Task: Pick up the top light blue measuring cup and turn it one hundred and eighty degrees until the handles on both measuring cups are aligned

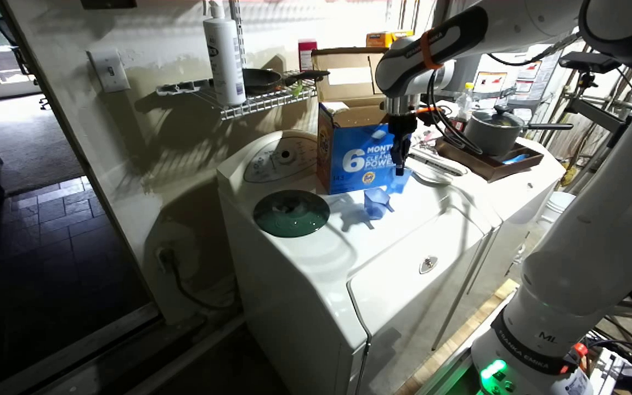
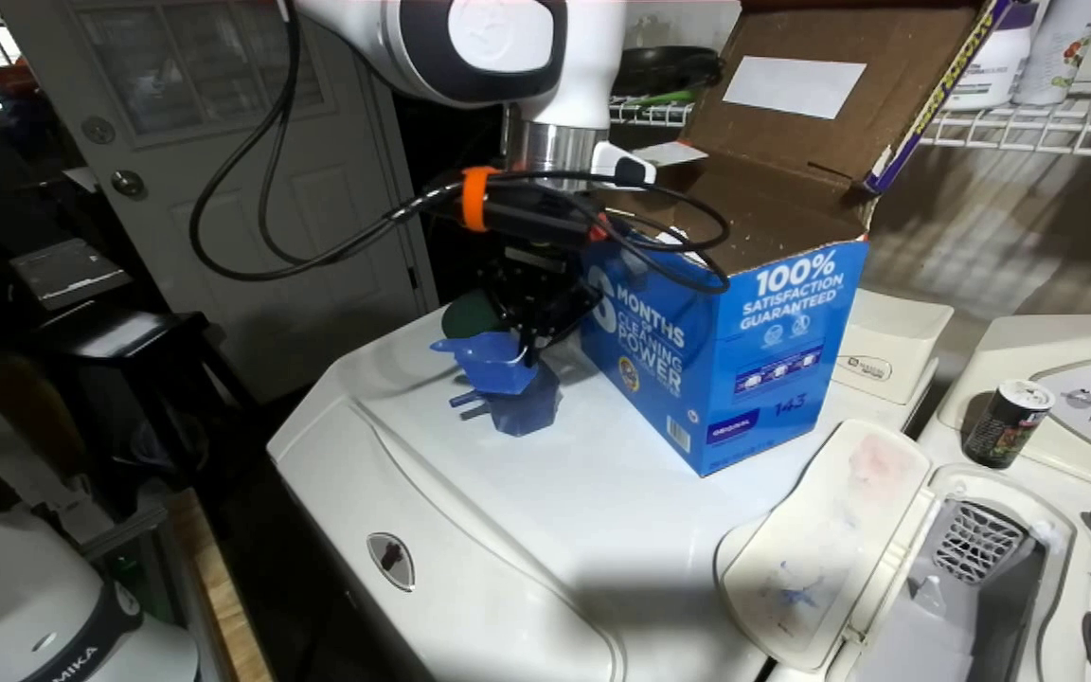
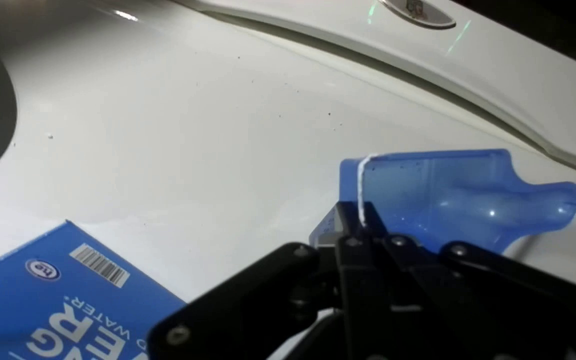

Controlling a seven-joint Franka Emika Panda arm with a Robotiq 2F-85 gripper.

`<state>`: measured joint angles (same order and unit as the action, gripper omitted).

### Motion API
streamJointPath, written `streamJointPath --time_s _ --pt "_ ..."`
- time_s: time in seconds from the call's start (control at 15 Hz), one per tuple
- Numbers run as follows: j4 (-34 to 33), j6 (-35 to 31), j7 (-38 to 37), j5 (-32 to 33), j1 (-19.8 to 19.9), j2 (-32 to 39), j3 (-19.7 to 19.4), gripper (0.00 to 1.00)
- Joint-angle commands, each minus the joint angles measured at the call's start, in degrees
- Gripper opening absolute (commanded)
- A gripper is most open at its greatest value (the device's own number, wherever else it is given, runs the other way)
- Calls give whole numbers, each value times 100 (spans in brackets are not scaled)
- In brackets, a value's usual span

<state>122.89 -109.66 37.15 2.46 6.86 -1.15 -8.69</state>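
Observation:
The top light blue measuring cup (image 2: 496,365) hangs from my gripper (image 2: 529,349), which is shut on its rim opposite the handle. It also shows in an exterior view (image 1: 400,182), in front of the blue box. Its handle (image 2: 446,346) points away from the fingers; in the wrist view the handle (image 3: 543,205) points right. The other measuring cup (image 2: 528,409) stands on the white machine below, apart from the held cup (image 3: 433,190). Its handle (image 2: 466,400) juts to the same side in that exterior view. The fingertips (image 3: 360,215) hide part of the held rim.
The open blue cardboard box (image 2: 744,379) stands close beside the gripper. A green disc (image 1: 292,214) lies on the white machine top (image 1: 321,252). A wire shelf (image 1: 272,99) with bottles and a pan is on the wall behind. A tray with a pot (image 1: 494,131) stands farther along.

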Motion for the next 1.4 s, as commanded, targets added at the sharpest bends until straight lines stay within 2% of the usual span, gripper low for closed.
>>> streamJointPath --time_s 0.0,0.47,1.33 --pt "-244 -94 919 92 -29 270 87 1" --pt "-82 -452 2048 134 -132 237 324 1" --pt "163 -1398 3055 208 -197 424 470 1"
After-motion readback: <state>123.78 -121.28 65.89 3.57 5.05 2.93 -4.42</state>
